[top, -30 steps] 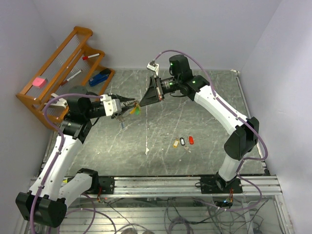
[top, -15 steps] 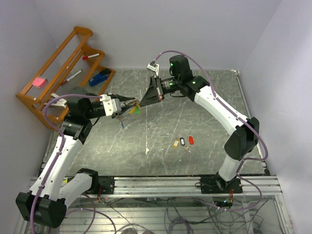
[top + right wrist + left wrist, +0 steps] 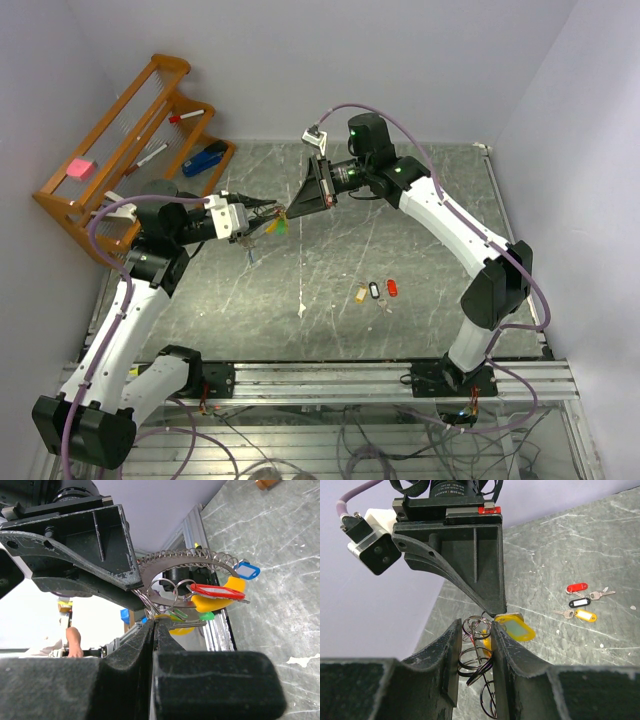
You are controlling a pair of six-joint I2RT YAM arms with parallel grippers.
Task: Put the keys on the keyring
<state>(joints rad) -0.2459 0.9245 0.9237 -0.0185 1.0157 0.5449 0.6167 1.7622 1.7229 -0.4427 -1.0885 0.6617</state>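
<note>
My left gripper [image 3: 268, 208] [image 3: 475, 625] is held above the table's back left, shut on the keyring [image 3: 477, 647], whose wire loops sit between its jaws. In the right wrist view the keyring [image 3: 192, 560] shows as a curved silvery band with a coil. Red [image 3: 216, 591], blue [image 3: 247, 571] and green [image 3: 205, 615] tagged keys hang from it. My right gripper [image 3: 288, 212] [image 3: 155, 621] meets it tip to tip, shut on a yellow-tagged key [image 3: 515, 628] by its small ring. Three more keys [image 3: 375, 290] lie on the table: red [image 3: 577, 587], black-and-white [image 3: 580, 601] and yellow [image 3: 585, 615].
A wooden rack [image 3: 130, 140] stands at the back left with a blue stapler [image 3: 205, 158], a pink pad and pens. A small white scrap [image 3: 301, 308] lies on the grey table [image 3: 420, 230]. A metal rail [image 3: 330, 375] runs along the front edge.
</note>
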